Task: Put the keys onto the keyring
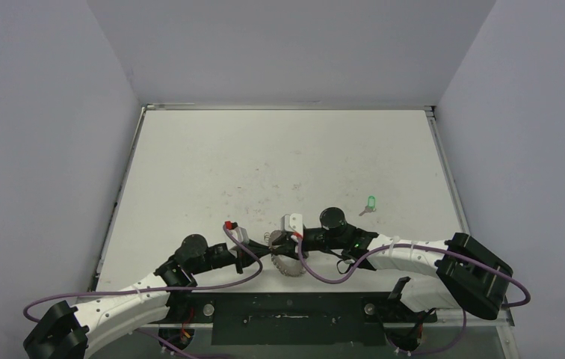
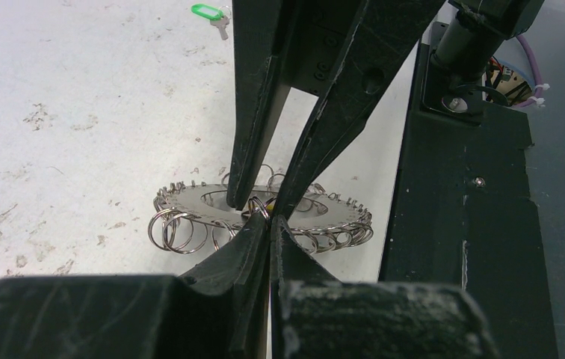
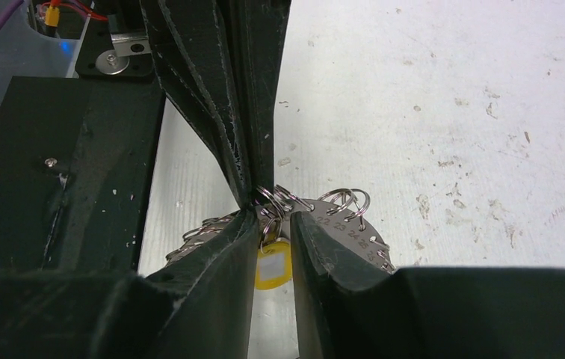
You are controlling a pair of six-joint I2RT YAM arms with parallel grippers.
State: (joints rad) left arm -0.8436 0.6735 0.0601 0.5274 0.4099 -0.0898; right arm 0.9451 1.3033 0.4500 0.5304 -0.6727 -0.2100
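The keyring (image 1: 288, 265) is by the table's near edge, between both grippers, and looks raised and tilted. In the left wrist view my left gripper (image 2: 270, 222) is shut on one small wire loop at the keyring's (image 2: 190, 200) near rim. My right gripper (image 2: 263, 203) reaches in from the right, nearly level, with its jaws parted, one tip in the ring's open centre. In the right wrist view the yellow key (image 3: 273, 265) hangs in the narrow gap of the right gripper (image 3: 273, 221), under the keyring (image 3: 343, 224). The left gripper (image 3: 253, 199) is shut there too. The green key (image 1: 371, 202) lies alone on the table, also seen in the left wrist view (image 2: 206, 11).
The black base plate (image 1: 287, 314) runs along the near edge right beside the ring, and shows in the wrist views (image 2: 459, 224) (image 3: 63, 172). Grey walls enclose the table on three sides. Purple cables loop off both arms.
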